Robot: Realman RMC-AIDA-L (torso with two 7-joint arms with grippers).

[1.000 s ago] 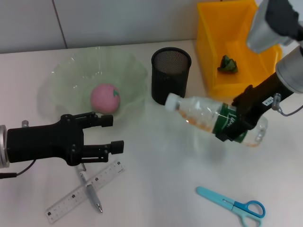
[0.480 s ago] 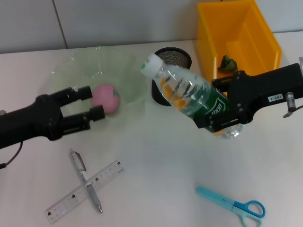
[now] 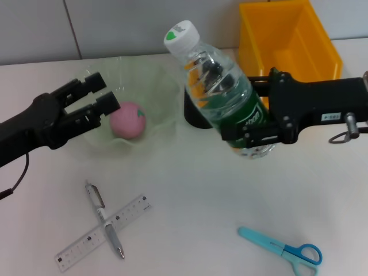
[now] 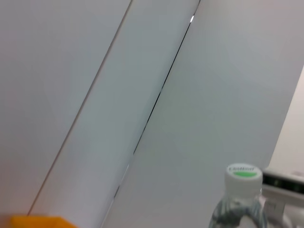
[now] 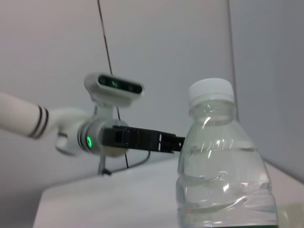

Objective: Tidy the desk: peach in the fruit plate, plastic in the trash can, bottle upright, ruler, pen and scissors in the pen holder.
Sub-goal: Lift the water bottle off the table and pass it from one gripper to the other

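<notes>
Right end effector (image 3: 253,135) grips clear bottle (image 3: 221,95).

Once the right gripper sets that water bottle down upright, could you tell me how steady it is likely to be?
The water bottle, clamped at its green label by the right gripper, is tall and narrow, so it probably tips easily. It looks mostly full, hence likely heavier and a little steadier. Its round body would probably roll if it fell.

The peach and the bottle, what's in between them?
In the head view, the wavy rim of the green fruit plate and the black mesh pen cup lie between the peach and the bottle held by the right tool.
</notes>
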